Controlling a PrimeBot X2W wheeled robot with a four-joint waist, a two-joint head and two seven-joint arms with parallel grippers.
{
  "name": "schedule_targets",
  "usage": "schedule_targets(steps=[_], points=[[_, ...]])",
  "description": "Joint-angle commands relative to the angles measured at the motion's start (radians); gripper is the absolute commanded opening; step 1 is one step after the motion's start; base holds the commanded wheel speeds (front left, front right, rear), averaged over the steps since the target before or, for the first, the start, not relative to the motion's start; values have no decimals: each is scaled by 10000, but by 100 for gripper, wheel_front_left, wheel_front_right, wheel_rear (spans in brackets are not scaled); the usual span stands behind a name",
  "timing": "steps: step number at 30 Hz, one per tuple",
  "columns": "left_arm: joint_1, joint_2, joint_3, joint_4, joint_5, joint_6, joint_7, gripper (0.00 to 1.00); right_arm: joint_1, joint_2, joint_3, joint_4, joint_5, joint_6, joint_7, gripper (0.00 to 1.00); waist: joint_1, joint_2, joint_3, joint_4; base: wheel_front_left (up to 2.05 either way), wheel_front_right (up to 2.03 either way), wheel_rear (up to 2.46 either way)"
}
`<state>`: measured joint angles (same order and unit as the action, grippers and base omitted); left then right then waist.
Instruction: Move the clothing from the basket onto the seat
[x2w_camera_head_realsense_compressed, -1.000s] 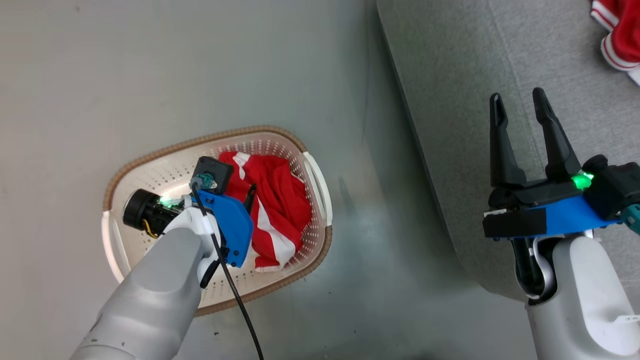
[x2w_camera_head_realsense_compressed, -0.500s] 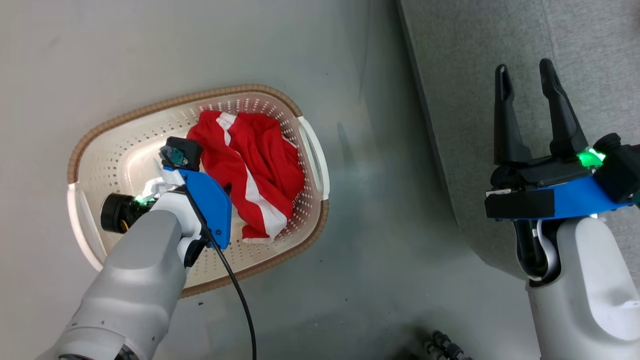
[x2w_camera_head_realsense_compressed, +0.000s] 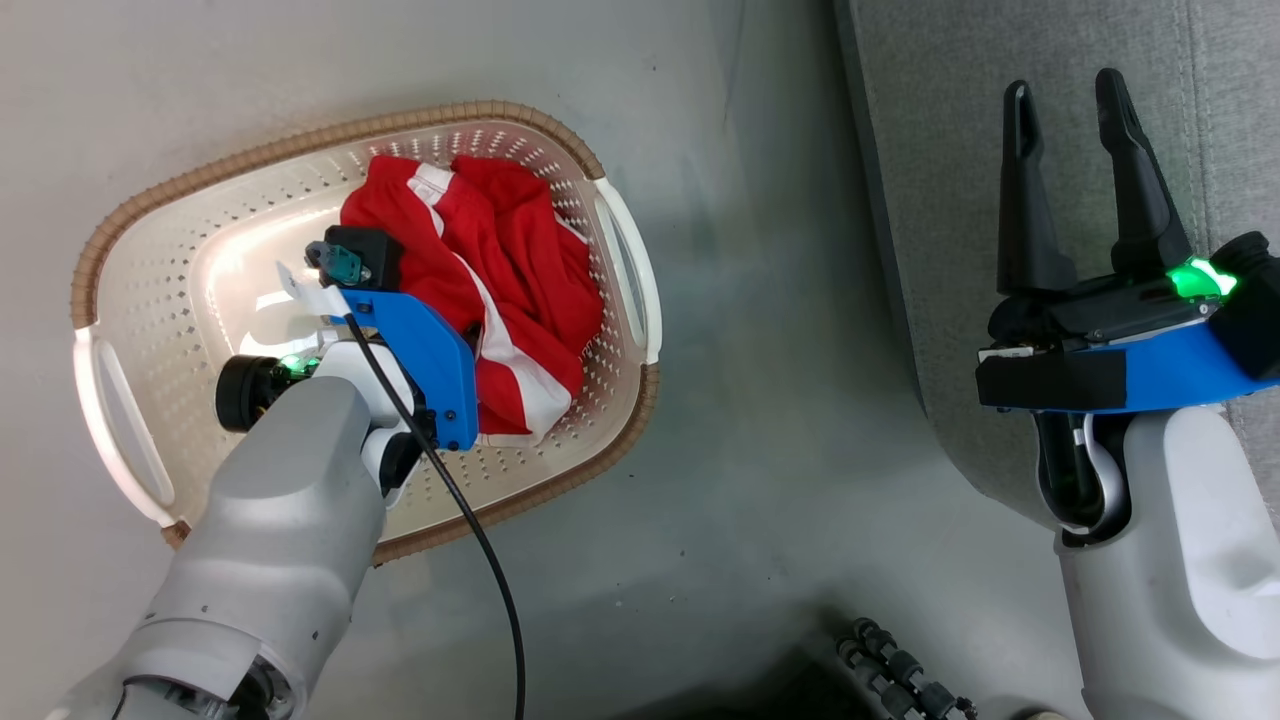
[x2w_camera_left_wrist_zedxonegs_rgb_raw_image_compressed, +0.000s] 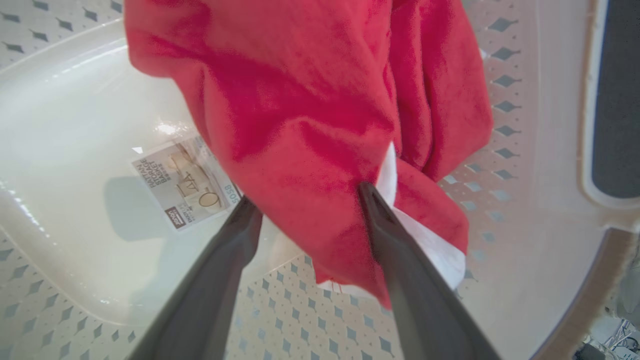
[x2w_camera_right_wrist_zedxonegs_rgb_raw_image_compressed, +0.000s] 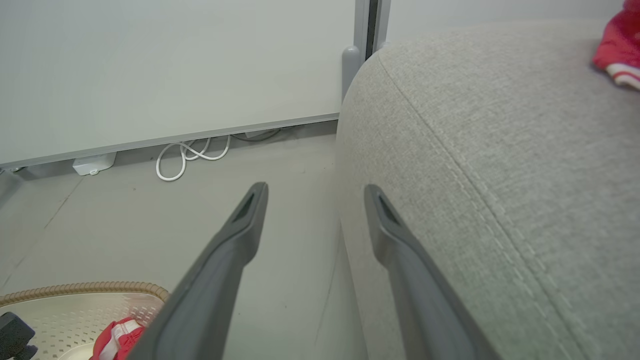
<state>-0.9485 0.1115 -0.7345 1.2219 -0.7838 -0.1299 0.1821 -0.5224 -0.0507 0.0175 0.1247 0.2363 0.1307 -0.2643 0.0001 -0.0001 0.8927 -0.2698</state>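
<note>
A red garment with white stripes, the clothing (x2w_camera_head_realsense_compressed: 500, 260), lies bunched in the right half of the cream basket (x2w_camera_head_realsense_compressed: 130, 260) on the floor. My left arm's blue wrist mount (x2w_camera_head_realsense_compressed: 420, 350) hangs over the clothing's left edge. In the left wrist view my left gripper (x2w_camera_left_wrist_zedxonegs_rgb_raw_image_compressed: 307, 197) is open, with a fold of the clothing (x2w_camera_left_wrist_zedxonegs_rgb_raw_image_compressed: 300, 110) between its fingers and a paper label (x2w_camera_left_wrist_zedxonegs_rgb_raw_image_compressed: 185, 182) on the basket's bottom beside them. My right gripper (x2w_camera_head_realsense_compressed: 1065, 110) stands open and empty over the edge of the grey seat (x2w_camera_head_realsense_compressed: 950, 150). Another red garment (x2w_camera_right_wrist_zedxonegs_rgb_raw_image_compressed: 617, 55) lies on the seat (x2w_camera_right_wrist_zedxonegs_rgb_raw_image_compressed: 500, 150).
Grey floor separates the basket from the seat. A black cable (x2w_camera_head_realsense_compressed: 480, 560) trails from my left wrist. A black ribbed hose (x2w_camera_head_realsense_compressed: 900, 670) lies at the bottom edge. White cable loops (x2w_camera_right_wrist_zedxonegs_rgb_raw_image_compressed: 190, 155) lie along the pale wall panel.
The whole head picture has shifted and the basket looks larger, so the camera has moved. My left wrist has sunk further into the basket beside the garment. Both grippers stay open.
</note>
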Motion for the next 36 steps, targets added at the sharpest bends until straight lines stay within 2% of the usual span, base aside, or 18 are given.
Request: schedule_targets(steps=[1, 10, 11, 12, 13, 27, 36], points=[[-120, 1, -61, 26, -25, -8, -3, 100, -130, 5, -18, -37, 55, 1, -2, 100, -1, 1, 71, -17, 0, 0, 0], [-323, -67, -360, 219, -145, -9, 40, 100, -244, 5, -66, -82, 45, 1, -1, 100, -1, 1, 340, 20, 0, 0, 0], [-364, -58, -413, 225, -105, -9, -3, 69, -263, 5, -79, -73, 40, 1, -1, 100, -1, 1, 358, 28, 0, 0, 0], [-402, -56, -430, 232, -117, -9, -90, 23, -284, 5, -89, -60, 29, 1, -1, 100, -1, 1, 370, 40, 0, 0, 0], [-427, -62, -445, 248, -138, -9, -136, 0, -299, 5, -92, -52, 20, 1, -1, 100, -1, 1, 379, 52, 0, 0, 0], [-427, -188, -905, 65, -409, -9, -587, 0, -316, 5, -145, 84, -116, 1, -2, 100, -1, 1, 126, 287, 0, 0, 0], [-278, -213, -1428, -407, -640, -9, -1069, 0, -172, 5, -227, 174, -303, 1, -1, 100, -1, 1, -481, 586, 0, 0, 0]])
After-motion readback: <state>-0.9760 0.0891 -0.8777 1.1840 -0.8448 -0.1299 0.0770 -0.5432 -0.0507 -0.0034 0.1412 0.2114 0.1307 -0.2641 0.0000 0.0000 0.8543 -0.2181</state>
